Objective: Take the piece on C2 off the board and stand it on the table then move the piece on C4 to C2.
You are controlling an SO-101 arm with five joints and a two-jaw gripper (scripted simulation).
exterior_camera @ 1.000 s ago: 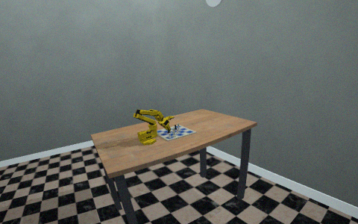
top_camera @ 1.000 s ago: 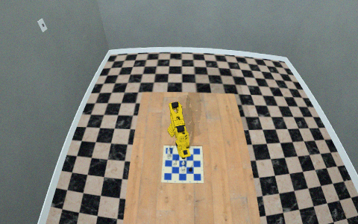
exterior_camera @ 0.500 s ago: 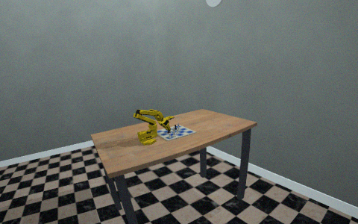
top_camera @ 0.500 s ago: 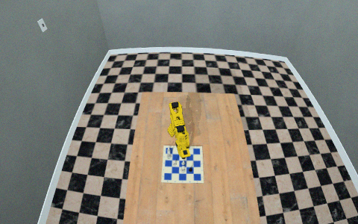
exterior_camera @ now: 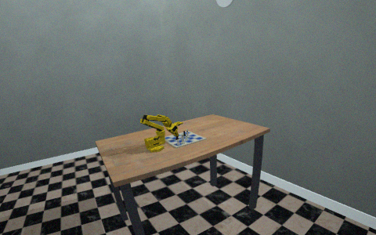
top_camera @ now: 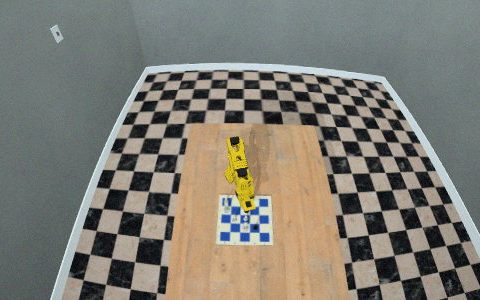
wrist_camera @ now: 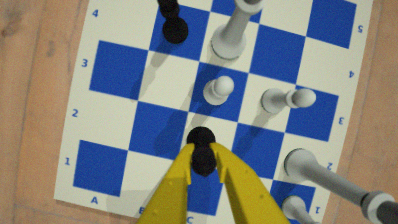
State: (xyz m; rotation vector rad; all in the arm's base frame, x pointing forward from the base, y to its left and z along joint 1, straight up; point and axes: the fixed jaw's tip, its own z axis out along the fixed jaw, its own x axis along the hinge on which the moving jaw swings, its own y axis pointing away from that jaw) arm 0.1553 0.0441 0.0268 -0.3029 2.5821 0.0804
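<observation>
A yellow arm (exterior_camera: pixel 157 124) reaches over the board (exterior_camera: pixel 193 139).

The arm (top_camera: pixel 238 170) is bright yellow with black joint blocks, ending in two tapered yellow fingers.
</observation>
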